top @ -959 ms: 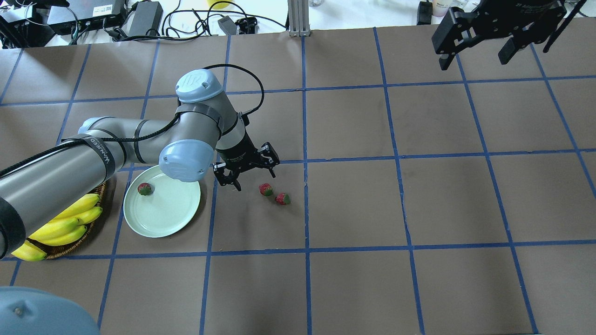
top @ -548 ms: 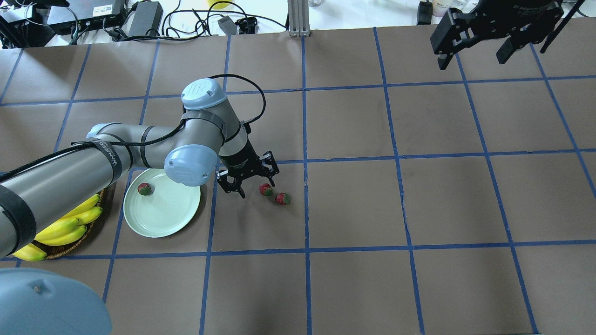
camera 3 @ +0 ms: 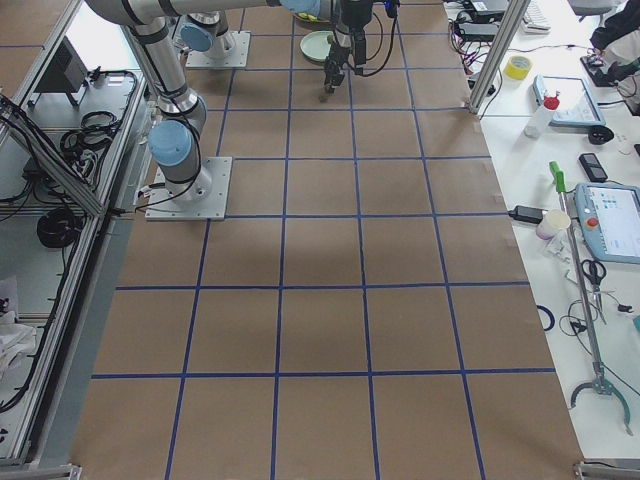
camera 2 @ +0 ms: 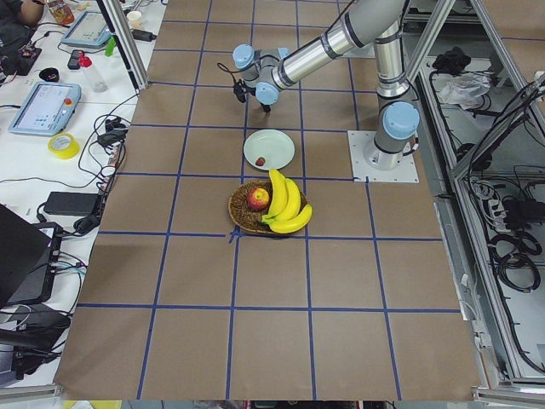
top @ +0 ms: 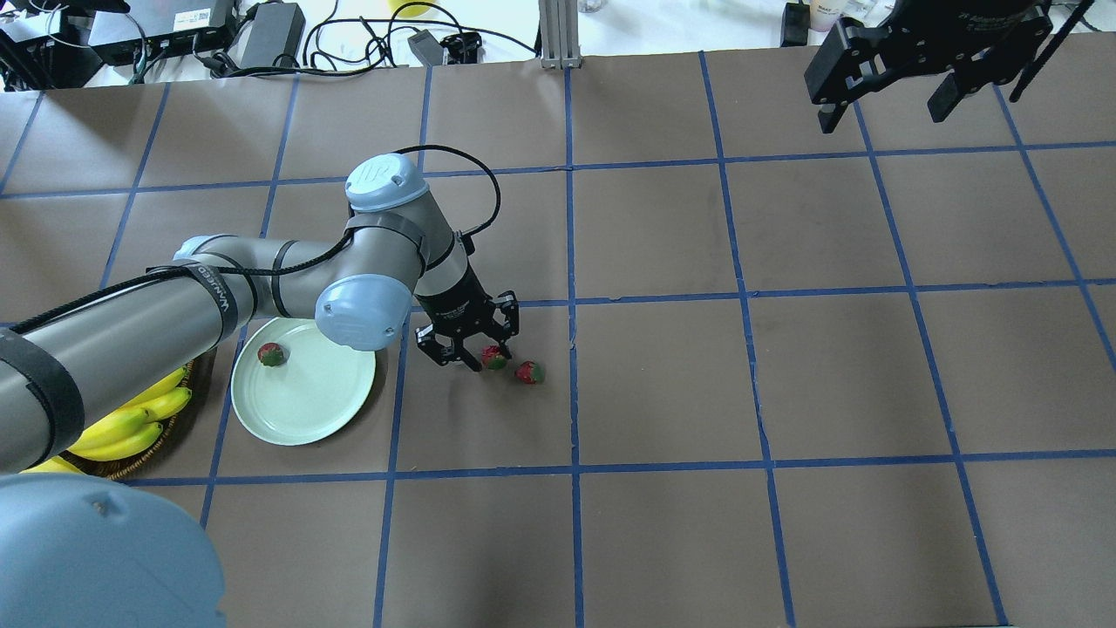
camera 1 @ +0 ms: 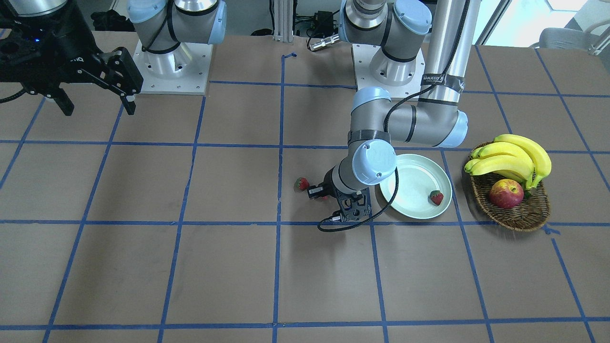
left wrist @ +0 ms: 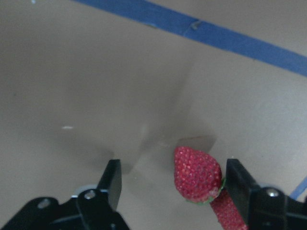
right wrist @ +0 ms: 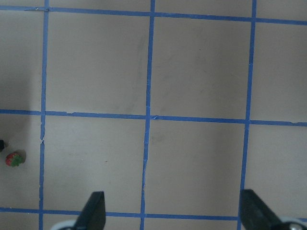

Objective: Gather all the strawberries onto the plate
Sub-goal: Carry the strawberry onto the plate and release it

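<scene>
Left gripper (top: pixel 488 354) has dropped over the nearer strawberry (left wrist: pixel 196 175), jaws wide astride it. One strawberry (top: pixel 270 354) lies in the plate (top: pixel 305 414), so the second pick looks imminent.

Robotics lab, not a home or kitchen.

- Counter (top: pixel 663 392) is papered brown and ruled into squares with blue tape (top: pixel 571 262).
- Two arm bases (camera 1: pixel 183 52) are bolted to metal plates, top of the front view.
- An aluminium post (top: pixel 558 30) stands at the counter's far edge in the overhead view. Power bricks (top: pixel 272 35) and loose cables lie to its left.
- Left side view: teach pendants (camera 2: pixel 43 106) and a yellow tape roll (camera 2: pixel 61 145) sit on a white side counter, upper left.
- Cable bundles (camera 2: pixel 511 247) hang in metal framing at the right edge.
</scene>
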Controlling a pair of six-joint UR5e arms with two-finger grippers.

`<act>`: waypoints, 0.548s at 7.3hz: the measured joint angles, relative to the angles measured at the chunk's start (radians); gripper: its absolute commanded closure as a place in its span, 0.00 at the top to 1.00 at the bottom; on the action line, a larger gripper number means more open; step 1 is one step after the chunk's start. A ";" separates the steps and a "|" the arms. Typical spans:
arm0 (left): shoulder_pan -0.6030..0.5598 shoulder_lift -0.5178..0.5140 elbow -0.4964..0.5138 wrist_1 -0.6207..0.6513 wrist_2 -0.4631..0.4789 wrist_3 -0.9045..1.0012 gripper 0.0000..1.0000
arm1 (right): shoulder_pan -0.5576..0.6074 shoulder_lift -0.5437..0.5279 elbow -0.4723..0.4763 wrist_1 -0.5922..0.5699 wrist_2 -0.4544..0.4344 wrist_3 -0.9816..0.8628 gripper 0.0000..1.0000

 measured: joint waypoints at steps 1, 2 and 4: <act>0.000 0.002 0.007 0.001 -0.001 0.006 0.00 | 0.000 0.000 0.000 0.000 0.000 0.000 1.00; 0.002 0.014 0.027 -0.004 0.002 0.014 0.00 | 0.000 0.000 0.000 0.000 0.000 0.000 1.00; 0.031 0.050 0.117 -0.107 0.043 0.037 0.00 | 0.000 0.002 0.001 0.000 0.002 0.000 1.00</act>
